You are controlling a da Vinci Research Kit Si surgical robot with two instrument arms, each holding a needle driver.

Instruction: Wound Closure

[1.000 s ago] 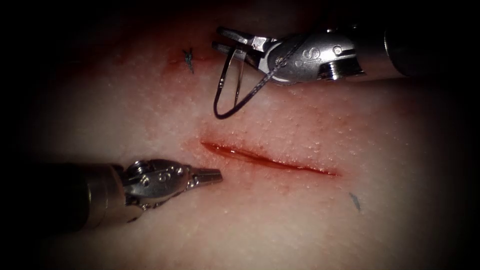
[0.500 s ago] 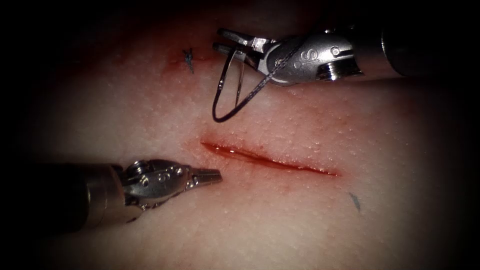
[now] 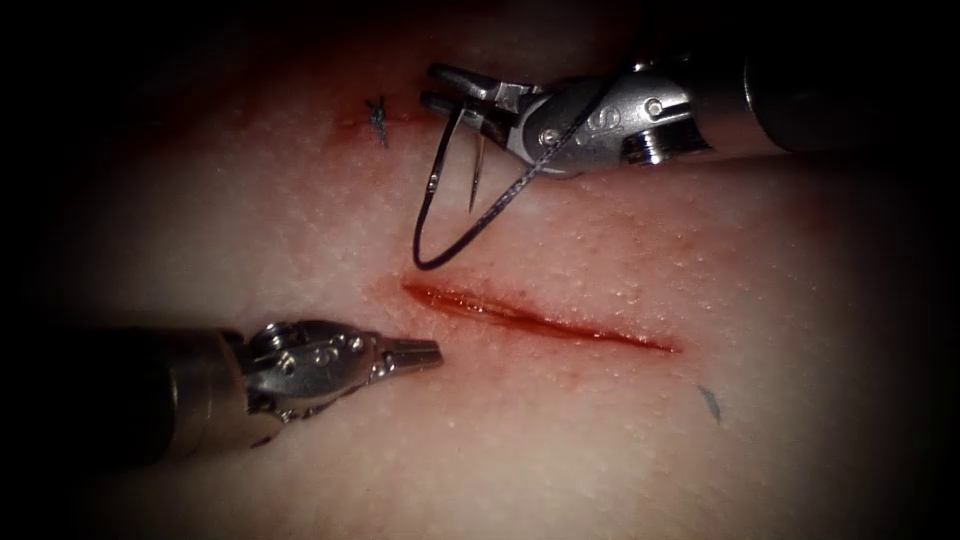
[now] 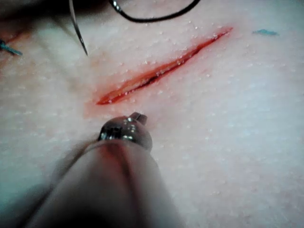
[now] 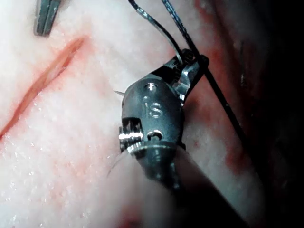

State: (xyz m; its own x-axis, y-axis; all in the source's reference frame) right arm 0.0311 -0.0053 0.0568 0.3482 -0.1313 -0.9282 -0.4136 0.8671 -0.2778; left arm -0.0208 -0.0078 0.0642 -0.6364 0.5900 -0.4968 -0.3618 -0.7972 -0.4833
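Stamped characters "IS" readable on right tool (image 5: 151, 108) wrist housing, right wrist view; endoscope view shows faint "S" there, readable.

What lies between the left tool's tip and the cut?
Only bare tissue separates the left end effector from the cut; the endoscope view and left wrist view show it.

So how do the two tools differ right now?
The right tool holds the needle near its middle, clear of the tissue, above the cut; the left tool holds nothing, jaws shut, below the cut's left end. Thread drapes across the right tool, none on the left. Both are needle drivers.
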